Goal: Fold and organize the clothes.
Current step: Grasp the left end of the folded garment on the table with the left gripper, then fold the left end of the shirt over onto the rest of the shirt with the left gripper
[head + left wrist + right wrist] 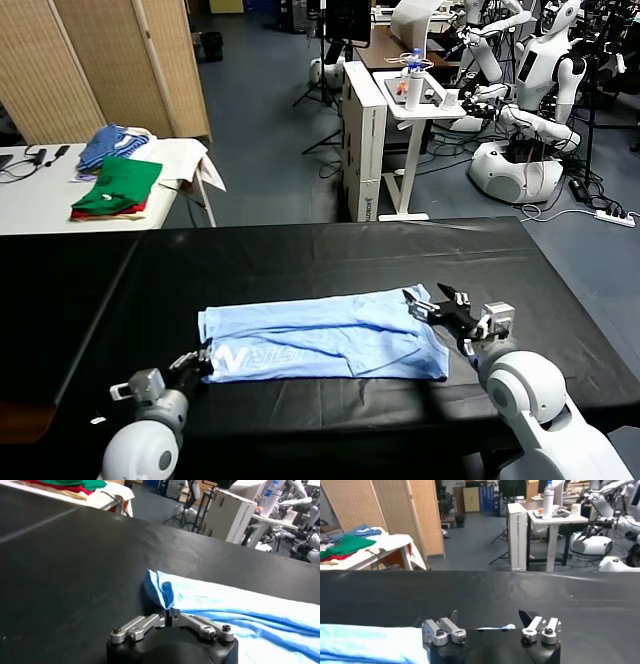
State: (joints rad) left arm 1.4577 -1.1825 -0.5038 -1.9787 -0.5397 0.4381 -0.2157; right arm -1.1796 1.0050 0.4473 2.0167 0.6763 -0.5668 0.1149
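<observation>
The T-shirt (325, 337) lies folded into a long band across the black table (300, 260) near its front edge, its white lettering showing only in part at the robot's left end. The left gripper (193, 362) is pinched together on that end's corner, which stands up in a small peak. The right gripper (440, 302) hovers with fingers spread wide at the shirt's right end, where the cloth is still mostly visible.

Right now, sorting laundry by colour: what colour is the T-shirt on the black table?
Light sky-blue T-shirt with white lettering near its left end; head view shows it best.
</observation>
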